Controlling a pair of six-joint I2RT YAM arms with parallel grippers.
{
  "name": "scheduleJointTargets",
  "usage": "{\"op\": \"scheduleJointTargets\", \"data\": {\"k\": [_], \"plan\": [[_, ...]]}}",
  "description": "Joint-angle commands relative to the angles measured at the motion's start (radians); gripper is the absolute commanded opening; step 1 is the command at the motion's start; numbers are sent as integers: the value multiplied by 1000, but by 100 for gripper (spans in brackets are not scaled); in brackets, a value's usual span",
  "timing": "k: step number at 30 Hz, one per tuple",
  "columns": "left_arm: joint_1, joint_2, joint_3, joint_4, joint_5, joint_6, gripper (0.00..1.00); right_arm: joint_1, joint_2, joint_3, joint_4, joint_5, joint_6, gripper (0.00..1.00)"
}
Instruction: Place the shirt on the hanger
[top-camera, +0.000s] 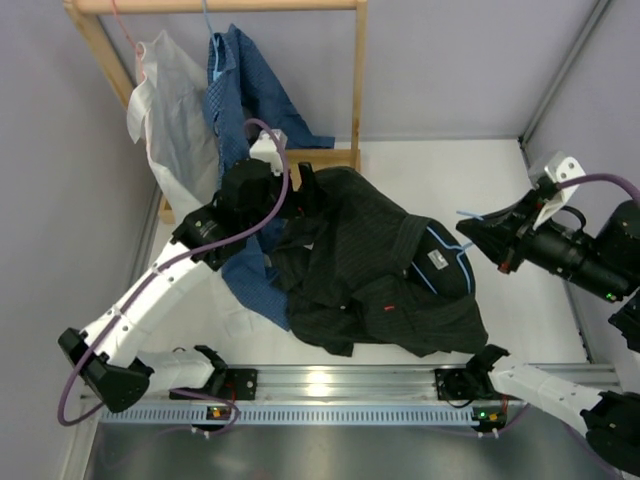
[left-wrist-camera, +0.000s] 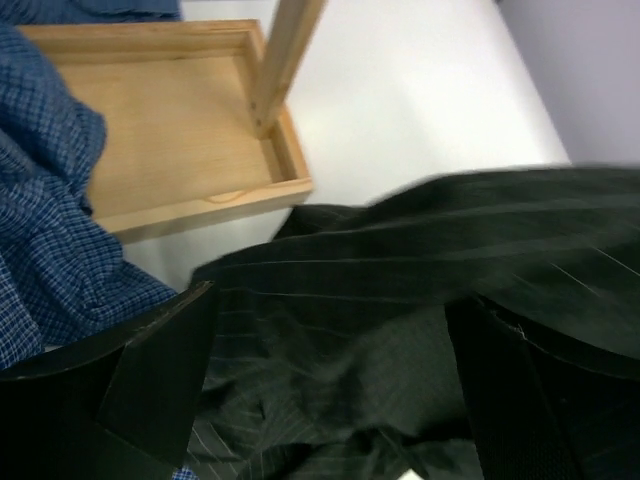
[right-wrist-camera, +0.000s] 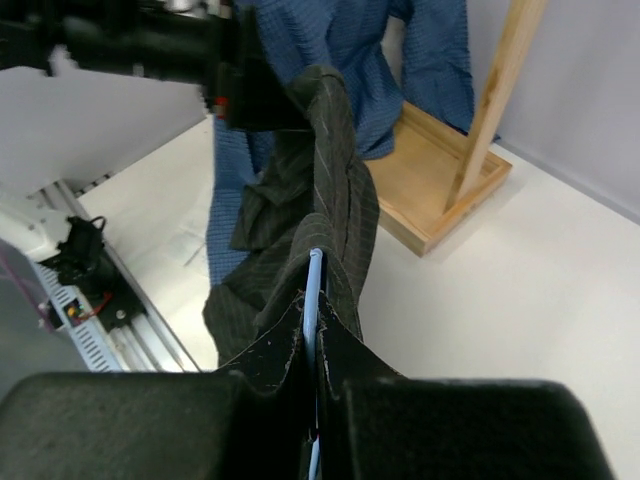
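Two grippers show from above, only the right one holding something. The left gripper (top-camera: 298, 190) is open at the upper edge of the black pinstriped shirt (top-camera: 380, 275). The right gripper (top-camera: 470, 235) pinches the hook end of the light-blue wire hanger (top-camera: 468, 214).

I count three garments. The one black shirt hangs from the hanger above the white table (top-camera: 520, 320). One blue checked shirt (top-camera: 235, 95) hangs from the wooden rack (top-camera: 357, 70) at 11 o'clock and trails down past the left arm. One white sheer garment (top-camera: 160, 110) hangs beside it on a pink hanger (top-camera: 121, 25). The black shirt spreads from the left gripper toward 4 o'clock, with the right gripper at its 3 o'clock edge. Hanger wire shows in the collar opening.

From the left wrist, I see two dark fingers (left-wrist-camera: 150, 390) wide open with the black shirt (left-wrist-camera: 420, 260) spread out beyond them. The blue checked shirt (left-wrist-camera: 50, 220) is at 9 o'clock and the rack's tray base (left-wrist-camera: 215, 200) at 11.

From the right wrist, the right gripper (right-wrist-camera: 312, 350) is closed on the single hanger wire (right-wrist-camera: 314, 290). The black shirt (right-wrist-camera: 330, 170) rises from it in one taut ridge toward 12 o'clock, up to the left gripper (right-wrist-camera: 285, 95).
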Motion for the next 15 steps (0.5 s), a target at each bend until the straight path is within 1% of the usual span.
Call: {"op": "scheduleJointTargets", "data": {"k": [1, 2, 3, 5, 6, 8, 9, 10, 13, 15], "plan": [[-3, -150, 21, 94, 151, 90, 96, -1, 64, 50, 1, 124, -13, 0], [-3, -179, 13, 115, 178, 126, 96, -1, 73, 49, 2, 134, -12, 0], [-3, -229, 2, 161, 285, 149, 96, -1, 78, 42, 2, 135, -10, 0], [-4, -259, 4, 198, 404, 215, 96, 1, 90, 41, 2, 100, -10, 0], [-4, -265, 8, 224, 538, 238, 96, -1, 93, 39, 2, 82, -15, 0], [-4, -230, 56, 224, 693, 306, 96, -1, 96, 36, -1, 8, -17, 0], [-4, -178, 79, 213, 778, 327, 96, 1, 96, 33, -10, -22, -55, 0], [-6, -157, 95, 212, 920, 346, 96, -1, 96, 30, -21, -84, -69, 0], [-36, -74, 146, 212, 1062, 451, 98, -1, 72, -2, -42, -162, -105, 0], [-47, -14, 163, 213, 1148, 504, 98, 1, 60, -25, -41, -184, -110, 0]]}}
